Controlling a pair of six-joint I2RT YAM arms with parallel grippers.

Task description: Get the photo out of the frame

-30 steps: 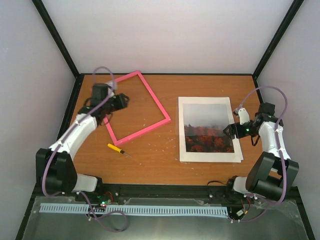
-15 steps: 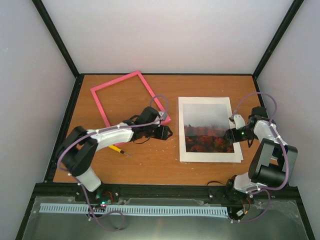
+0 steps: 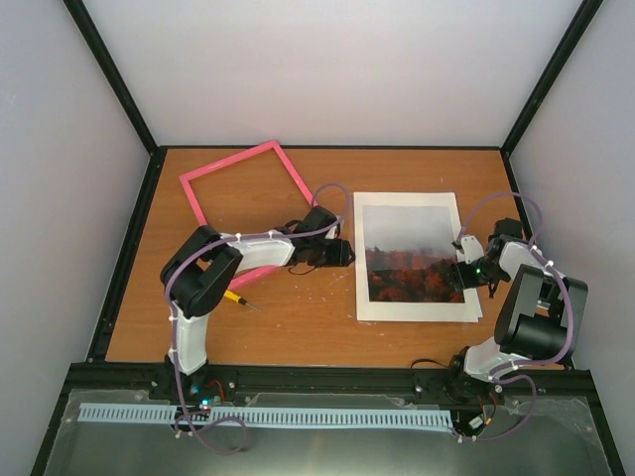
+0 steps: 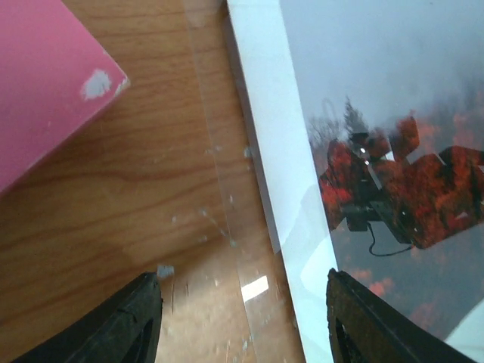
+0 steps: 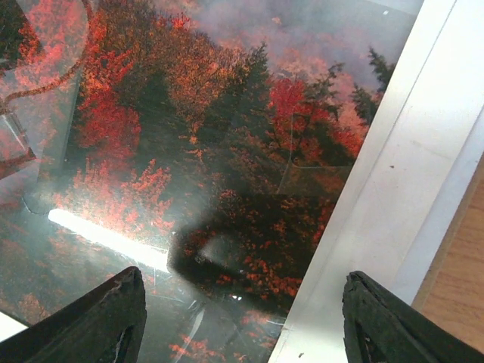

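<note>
The photo (image 3: 407,248), red-orange forest under a grey sky, lies flat on a white sheet (image 3: 415,309) at mid-right, outside the frame. The pink frame (image 3: 228,163) lies at the back left with bare table inside it. My left gripper (image 3: 347,253) is open and empty, low over the table between the frame's corner (image 4: 45,83) and the sheet's left border (image 4: 280,151). My right gripper (image 3: 462,274) is open and empty, low over the photo's right part (image 5: 212,113), beside the white border (image 5: 408,174). The photo's surface shows glossy reflections.
A small yellow-handled screwdriver (image 3: 234,297) lies near the frame's near corner. White walls and black posts close in the table (image 3: 298,327) on three sides. Small white flecks dot the wood by my left gripper (image 4: 242,325).
My left arm has swung from the frame's far left corner across to the photo's left edge. My right gripper has drawn slightly nearer over the photo's right edge. Frame and photo have not moved.
</note>
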